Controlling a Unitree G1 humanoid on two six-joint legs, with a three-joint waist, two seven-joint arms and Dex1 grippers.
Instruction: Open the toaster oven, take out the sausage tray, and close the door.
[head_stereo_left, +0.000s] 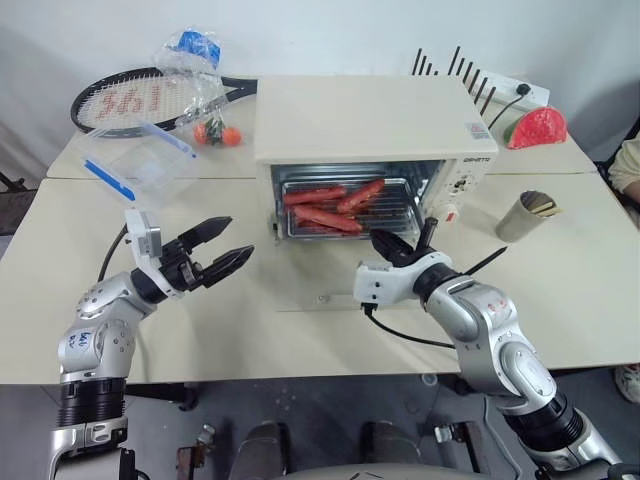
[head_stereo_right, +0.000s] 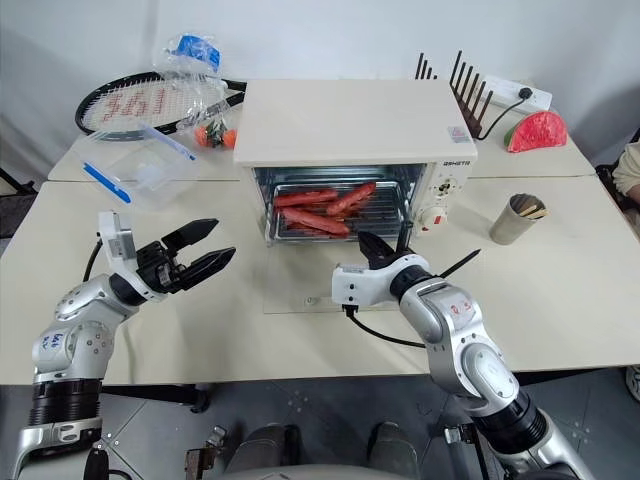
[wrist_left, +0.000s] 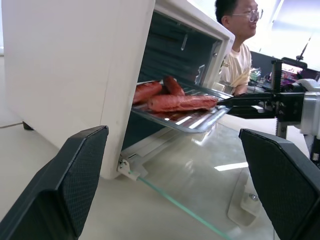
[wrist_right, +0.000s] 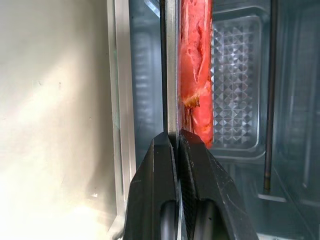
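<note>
Sausages, several red-orange ones, lay on the shiny ribbed metal tray (head_stereo_left: 335, 207), which I saw jutting partway out of the cream-white boxy toaster oven (head_stereo_left: 370, 130) on the pale table (head_stereo_left: 560, 290). The oven's glass door (wrist_left: 210, 175) lay folded down flat on the tabletop. My right gripper (wrist_right: 177, 137) had its black fingers clamped on the tray's front rim. My left gripper (head_stereo_left: 222, 245) hung with fingers spread wide, apart from the oven's left side.

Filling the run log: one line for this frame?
door: open flat | right gripper: shut on sausage tray rim, tray partly out of toaster oven | left gripper: open, empty
</note>
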